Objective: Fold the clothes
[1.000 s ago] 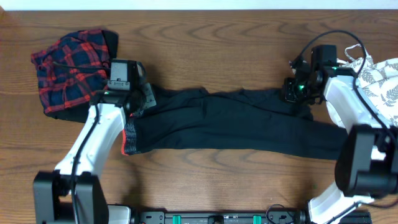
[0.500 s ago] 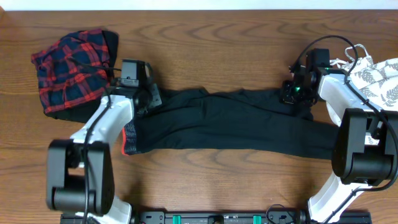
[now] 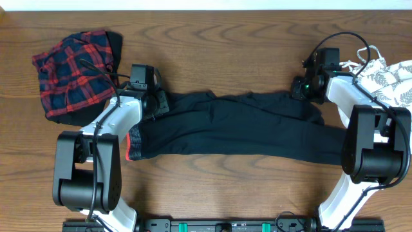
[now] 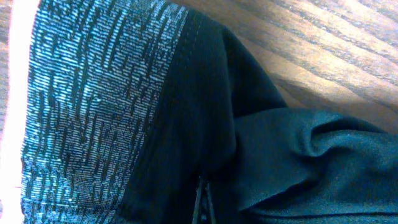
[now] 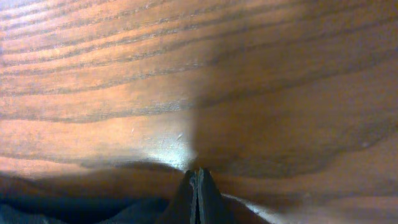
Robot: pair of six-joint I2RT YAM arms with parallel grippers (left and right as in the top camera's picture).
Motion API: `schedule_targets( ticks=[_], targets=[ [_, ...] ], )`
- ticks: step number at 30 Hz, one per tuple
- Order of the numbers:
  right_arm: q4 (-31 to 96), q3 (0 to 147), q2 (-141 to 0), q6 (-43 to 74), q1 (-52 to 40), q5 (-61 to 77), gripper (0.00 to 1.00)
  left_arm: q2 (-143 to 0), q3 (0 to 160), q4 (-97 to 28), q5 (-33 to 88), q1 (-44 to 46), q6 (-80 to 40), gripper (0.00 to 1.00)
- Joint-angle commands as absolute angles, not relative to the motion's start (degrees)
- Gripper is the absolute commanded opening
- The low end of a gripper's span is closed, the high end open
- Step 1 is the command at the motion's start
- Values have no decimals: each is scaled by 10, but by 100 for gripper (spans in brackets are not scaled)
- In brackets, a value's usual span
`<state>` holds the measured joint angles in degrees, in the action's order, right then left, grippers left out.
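Note:
The clothes are chiefly long black leggings (image 3: 238, 129) lying flat across the table, with the grey-and-red waistband (image 3: 133, 143) at the left. My left gripper (image 3: 158, 103) sits on their upper left corner. In the left wrist view its tips (image 4: 203, 199) are shut and sunk into creased black cloth (image 4: 280, 155) beside the grey band (image 4: 93, 106). At the leggings' upper right end, my right gripper (image 3: 298, 87) is shut, tips (image 5: 197, 186) down on the wood. The black cloth edge (image 5: 74, 211) lies right beside it, with none visible between the tips.
A red-navy plaid piece (image 3: 74, 74) lies bunched at the back left. A white leaf-print top (image 3: 393, 80) lies at the right edge, behind the right arm. Bare wooden table (image 3: 225, 51) stretches behind the leggings.
My left gripper has lowered onto the leggings' upper left corner. My right gripper has edged back a little. The leggings lie as before.

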<state>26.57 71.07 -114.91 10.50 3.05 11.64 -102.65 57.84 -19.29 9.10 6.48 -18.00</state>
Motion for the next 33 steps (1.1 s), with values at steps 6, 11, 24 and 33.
schedule_targets(
  ticks=[6,11,24,33],
  targets=[
    [289,713,-1073,98,33,141,14,-1031,586,-197,97,65,-177,7],
    [299,714,-973,93,38,119,17,-1031,586,-209,97,65,-177,17],
    [411,710,-1007,65,-6,124,1,-1031,586,-222,97,65,-177,29],
    [402,710,-1133,59,-44,115,1,-1031,586,-222,97,65,-177,30]
  ],
)
